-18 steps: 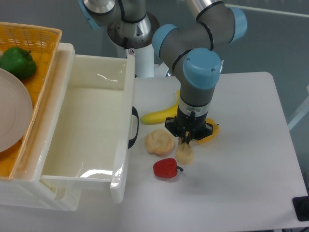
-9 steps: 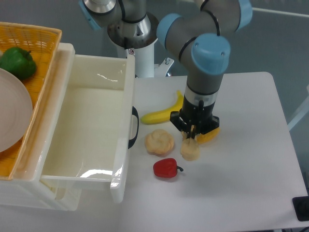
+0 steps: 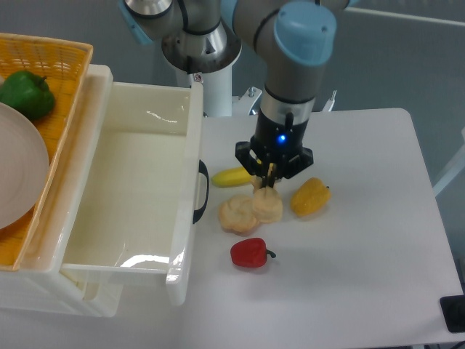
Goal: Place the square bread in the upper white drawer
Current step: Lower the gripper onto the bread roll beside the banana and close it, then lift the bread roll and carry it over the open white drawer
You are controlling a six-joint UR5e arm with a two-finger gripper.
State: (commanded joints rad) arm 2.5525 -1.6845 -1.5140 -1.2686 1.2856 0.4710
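The square bread (image 3: pixel 268 206), pale beige and lumpy, hangs well above the table with my gripper (image 3: pixel 268 187) shut on its top. It overlaps the right side of a rounder lobed bun (image 3: pixel 236 214) in this view. The upper white drawer (image 3: pixel 138 182) stands pulled open to the left, its inside bare, with its curved black handle (image 3: pixel 201 193) facing the bread. My gripper is a short way right of that handle.
A banana (image 3: pixel 232 177) lies behind the bun, a yellow pepper (image 3: pixel 310 197) to the right of the bread, and a red pepper (image 3: pixel 251 252) in front. An orange basket (image 3: pixel 51 54) at far left holds a green pepper (image 3: pixel 27 94) and a white plate (image 3: pixel 18 174).
The arm has lifted the square bread and carried it left and back, from in front of the yellow pepper to beside the bun. The yellow pepper now shows fully.
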